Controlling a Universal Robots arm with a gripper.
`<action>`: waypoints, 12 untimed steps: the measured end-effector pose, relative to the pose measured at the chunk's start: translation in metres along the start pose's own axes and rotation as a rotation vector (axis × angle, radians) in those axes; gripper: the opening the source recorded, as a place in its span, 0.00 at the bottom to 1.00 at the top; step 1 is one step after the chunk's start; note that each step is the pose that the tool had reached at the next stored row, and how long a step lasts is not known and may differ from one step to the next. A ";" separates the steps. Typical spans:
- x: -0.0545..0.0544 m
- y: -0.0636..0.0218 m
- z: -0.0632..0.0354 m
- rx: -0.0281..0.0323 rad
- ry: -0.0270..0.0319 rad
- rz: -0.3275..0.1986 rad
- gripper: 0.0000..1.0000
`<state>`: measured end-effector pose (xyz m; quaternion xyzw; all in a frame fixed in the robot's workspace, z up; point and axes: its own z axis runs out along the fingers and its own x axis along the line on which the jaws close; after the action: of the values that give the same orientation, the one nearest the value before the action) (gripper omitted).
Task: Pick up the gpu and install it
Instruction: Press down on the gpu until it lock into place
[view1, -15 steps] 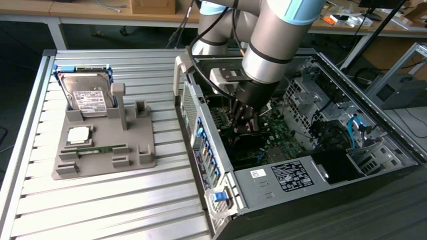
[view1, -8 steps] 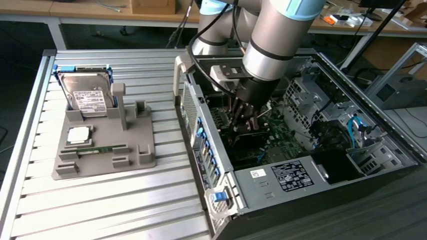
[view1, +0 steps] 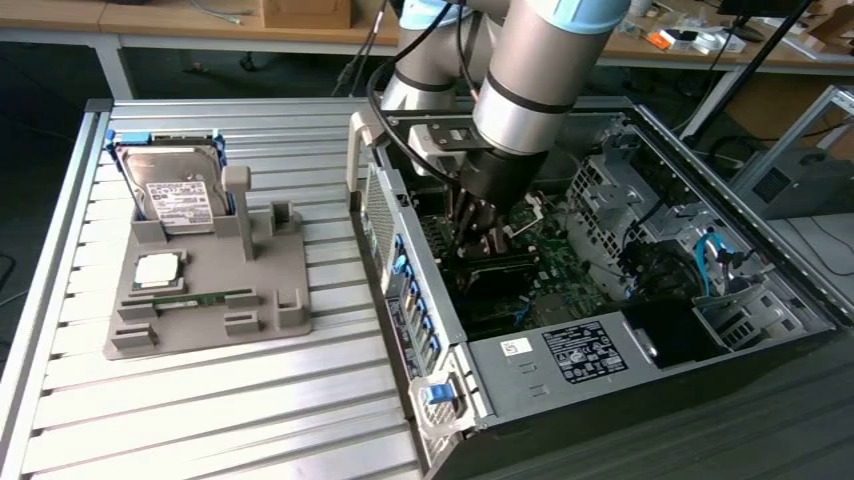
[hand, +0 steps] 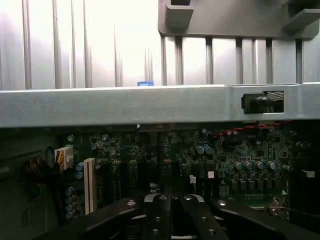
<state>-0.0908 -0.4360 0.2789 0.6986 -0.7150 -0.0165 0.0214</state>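
Fingers (hand: 156, 220) of the gripper (view1: 478, 235) sit pressed together low inside the case (view1: 400, 215), over the motherboard (hand: 235, 165). What looks like the gpu (view1: 501, 275) lies just beneath; pushing down misaligned could jam it or scrape nearby components.

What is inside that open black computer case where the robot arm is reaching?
Inside the open black computer case lies a green motherboard, with blue cables and a metal drive cage. The shut gripper reaches in over the board, covering what lies beneath it.
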 end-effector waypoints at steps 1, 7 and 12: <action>-0.001 0.0017 0.0002 0.0000 0.0000 0.000 0.11; -0.002 0.0081 0.0062 0.0001 -0.0001 0.000 0.11; -0.001 0.0083 0.0100 0.0000 0.0001 0.000 0.11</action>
<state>-0.0996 -0.4344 0.2694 0.6986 -0.7150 -0.0165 0.0215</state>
